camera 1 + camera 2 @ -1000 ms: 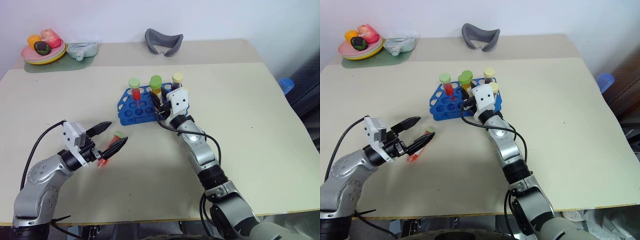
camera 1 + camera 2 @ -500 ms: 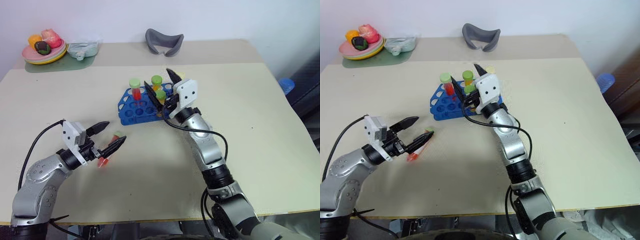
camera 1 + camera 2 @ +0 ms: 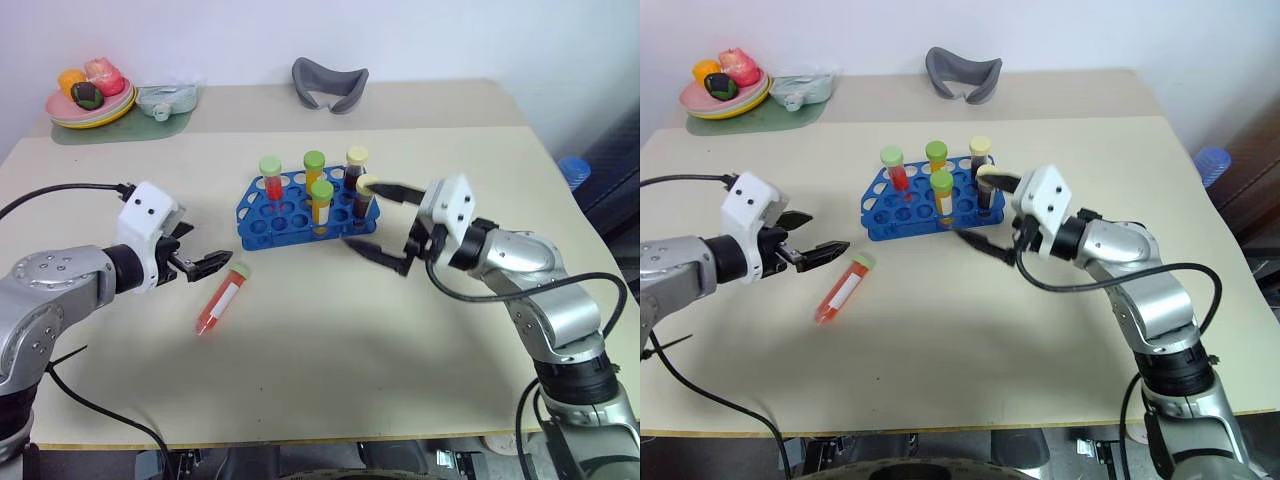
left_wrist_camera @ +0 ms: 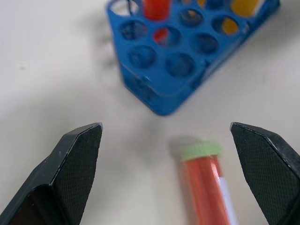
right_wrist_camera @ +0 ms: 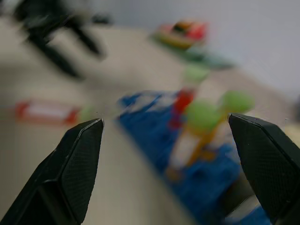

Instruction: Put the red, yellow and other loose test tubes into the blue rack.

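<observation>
lying flat on the smooth beige tabletop (image 3: pixel 300 370), a clear cylindrical red-filled capped tube (image 3: pixel 220 301) beside the perforated glossy blue plastic rack (image 3: pixel 262 228); both black two-fingered grippers, left (image 3: pixel 205 263) and right (image 3: pixel 385 222), spread apart, empty.

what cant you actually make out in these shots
- Red tube: left wrist view's bottom edge cuts off its lower end.
- Blue rack: right wrist view blurs it; holes cannot be counted.
- Brown tube: the rack wall hides its lower part.
- Items on the plate: too small to identify in the head views.
</observation>
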{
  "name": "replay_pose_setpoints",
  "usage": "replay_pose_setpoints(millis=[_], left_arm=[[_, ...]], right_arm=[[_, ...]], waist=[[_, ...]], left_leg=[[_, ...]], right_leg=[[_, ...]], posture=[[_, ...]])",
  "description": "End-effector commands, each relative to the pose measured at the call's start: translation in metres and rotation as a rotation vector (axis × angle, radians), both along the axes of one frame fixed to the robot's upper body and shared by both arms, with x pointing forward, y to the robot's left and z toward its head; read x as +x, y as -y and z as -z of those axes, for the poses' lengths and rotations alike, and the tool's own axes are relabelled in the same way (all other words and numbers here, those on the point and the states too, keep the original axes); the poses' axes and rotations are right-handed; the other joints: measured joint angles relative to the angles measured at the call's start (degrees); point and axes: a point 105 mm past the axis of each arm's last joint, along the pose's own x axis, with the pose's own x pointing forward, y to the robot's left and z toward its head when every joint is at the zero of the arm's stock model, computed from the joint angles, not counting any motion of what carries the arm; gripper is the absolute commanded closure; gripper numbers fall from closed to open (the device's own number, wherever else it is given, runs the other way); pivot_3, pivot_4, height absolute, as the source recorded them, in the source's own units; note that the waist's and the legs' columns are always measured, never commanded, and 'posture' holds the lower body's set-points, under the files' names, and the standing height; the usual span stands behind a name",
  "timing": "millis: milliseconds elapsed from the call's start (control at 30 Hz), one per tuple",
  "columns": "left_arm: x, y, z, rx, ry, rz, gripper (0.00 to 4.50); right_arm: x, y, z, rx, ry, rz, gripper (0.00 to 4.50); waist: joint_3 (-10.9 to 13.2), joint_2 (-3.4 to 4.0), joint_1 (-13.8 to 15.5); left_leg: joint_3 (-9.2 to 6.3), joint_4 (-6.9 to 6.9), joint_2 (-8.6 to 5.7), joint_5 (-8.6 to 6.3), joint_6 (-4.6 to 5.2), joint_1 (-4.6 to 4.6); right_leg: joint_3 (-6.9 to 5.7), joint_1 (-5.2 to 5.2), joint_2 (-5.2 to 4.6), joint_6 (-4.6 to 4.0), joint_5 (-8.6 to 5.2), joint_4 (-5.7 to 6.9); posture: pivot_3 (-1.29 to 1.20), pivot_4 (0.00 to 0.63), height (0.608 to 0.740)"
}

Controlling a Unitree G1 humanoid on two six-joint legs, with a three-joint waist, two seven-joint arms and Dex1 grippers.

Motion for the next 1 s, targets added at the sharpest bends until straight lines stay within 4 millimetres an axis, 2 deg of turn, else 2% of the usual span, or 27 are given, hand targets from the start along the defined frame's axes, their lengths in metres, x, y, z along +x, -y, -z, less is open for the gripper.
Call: replay_pose_setpoints(millis=[33,200,333,533,667,800,1000], left_arm=[[-0.01,0.0,0.015,0.174,-0.203,-0.019,0.0],[-0.009,-0.001,0.027,0.2,-0.327,-0.032,0.0],[-0.008,-0.006,0.038,0.218,-0.37,-0.075,0.0],[-0.008,-0.004,0.043,0.223,-0.41,-0.087,0.0],[-0.004,-0.009,0.05,0.299,-0.437,-0.137,0.0],[-0.001,-0.001,0.054,0.27,-0.468,-0.15,0.0],[0.001,-0.001,0.059,0.244,-0.507,-0.194,0.0]], right_arm=[[-0.021,-0.01,0.001,-0.049,0.026,-0.111,0.19],[-0.025,-0.015,0.004,-0.054,0.017,-0.134,0.19],[-0.028,-0.021,0.005,-0.045,0.02,-0.146,0.19],[-0.032,-0.027,0.006,-0.038,0.022,-0.158,0.19],[-0.034,-0.03,0.007,-0.03,0.02,-0.165,0.19],[-0.036,-0.032,0.007,-0.023,0.017,-0.166,0.19],[-0.038,-0.035,0.007,-0.016,0.014,-0.173,0.19]], waist=[[0.02,-0.03,-0.21],[0.02,-0.03,-0.17],[0.03,-0.05,0.05],[0.03,-0.05,0.08],[0.03,-0.05,0.05],[0.03,-0.06,0.04],[0.01,-0.05,0.12]], left_leg=[[-0.01,0.02,-0.01,0.0,0.0,0.0],[-0.03,0.02,0.01,-0.01,0.01,0.05],[-0.04,0.05,-0.01,-0.01,0.01,0.0],[-0.06,0.08,-0.01,0.0,0.0,0.0],[-0.07,0.09,-0.01,0.0,0.0,0.0],[-0.08,0.1,-0.01,0.0,0.0,0.0],[-0.09,0.13,-0.03,0.01,-0.02,0.01]], right_leg=[[0.0,0.03,0.0,0.01,0.0,-0.01],[0.02,0.02,0.05,0.01,0.0,0.02],[0.0,0.03,0.0,0.01,0.0,-0.02],[-0.01,0.03,-0.01,0.01,0.0,-0.02],[-0.02,0.04,-0.01,0.01,0.0,-0.01],[-0.02,0.04,-0.01,0.01,0.0,0.01],[-0.02,0.06,-0.04,0.01,0.0,0.03]], posture=[[0.0,0.15,0.74],[0.0,0.15,0.74],[0.0,0.15,0.74],[0.0,0.15,0.74],[0.0,0.15,0.74],[0.0,0.15,0.74],[0.0,0.15,0.74]])
